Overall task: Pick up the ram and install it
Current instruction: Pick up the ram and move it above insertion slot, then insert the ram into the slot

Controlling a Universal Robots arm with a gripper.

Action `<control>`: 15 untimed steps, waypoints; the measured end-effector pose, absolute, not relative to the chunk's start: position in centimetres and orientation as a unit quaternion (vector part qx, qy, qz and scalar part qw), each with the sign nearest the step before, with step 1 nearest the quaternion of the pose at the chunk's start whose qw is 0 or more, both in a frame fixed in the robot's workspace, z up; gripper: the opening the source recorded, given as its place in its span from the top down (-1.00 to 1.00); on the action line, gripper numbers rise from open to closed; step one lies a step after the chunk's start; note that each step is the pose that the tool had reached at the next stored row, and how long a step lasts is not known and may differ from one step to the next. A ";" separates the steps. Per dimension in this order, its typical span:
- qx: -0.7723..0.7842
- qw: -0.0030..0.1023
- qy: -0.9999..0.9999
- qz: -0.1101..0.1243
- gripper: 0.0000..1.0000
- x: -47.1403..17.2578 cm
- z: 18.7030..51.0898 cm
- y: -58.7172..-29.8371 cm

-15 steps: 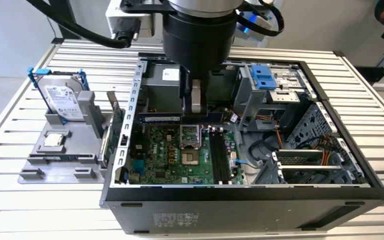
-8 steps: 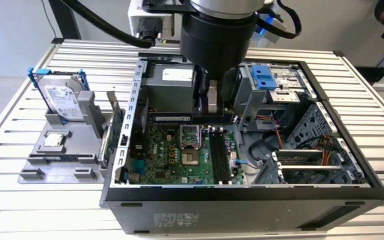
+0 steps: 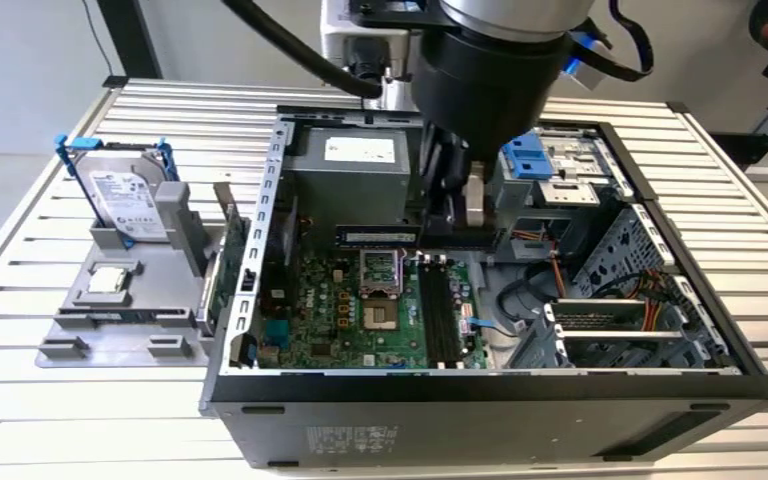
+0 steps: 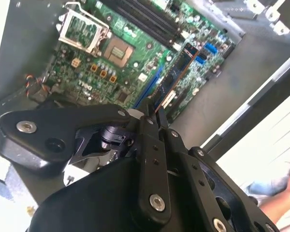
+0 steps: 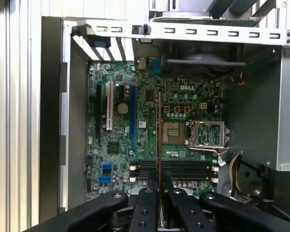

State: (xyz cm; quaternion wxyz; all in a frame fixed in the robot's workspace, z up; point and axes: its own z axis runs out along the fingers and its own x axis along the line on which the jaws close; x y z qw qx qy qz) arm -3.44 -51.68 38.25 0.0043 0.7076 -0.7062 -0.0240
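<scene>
— While the gripper (image 3: 467,226) clamps the ram (image 3: 376,236) above the motherboard (image 5: 135,125), inside the open case (image 3: 491,385), what fault is likely?
— Misalignment. The ram hangs crosswise to the memory slots (image 5: 176,169), clear of them. Pressed down unturned or tilted, it could strike the slot walls, jam, stress the board, or slip in the grip.

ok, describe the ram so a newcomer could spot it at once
Find the open computer case and the green motherboard inside it. Over the board, the arm's pincer is shut on the ram: a long, narrow dark stick lying level. It alone is held off the board, unlike the black slots fixed on it.
</scene>
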 end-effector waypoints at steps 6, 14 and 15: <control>0.708 0.005 -0.706 -0.024 1.00 -0.7 38.2 -51.7; 0.708 0.005 -0.706 -0.025 1.00 2.4 38.2 -51.7; 0.708 0.005 -0.706 -0.025 1.00 2.5 38.2 -51.6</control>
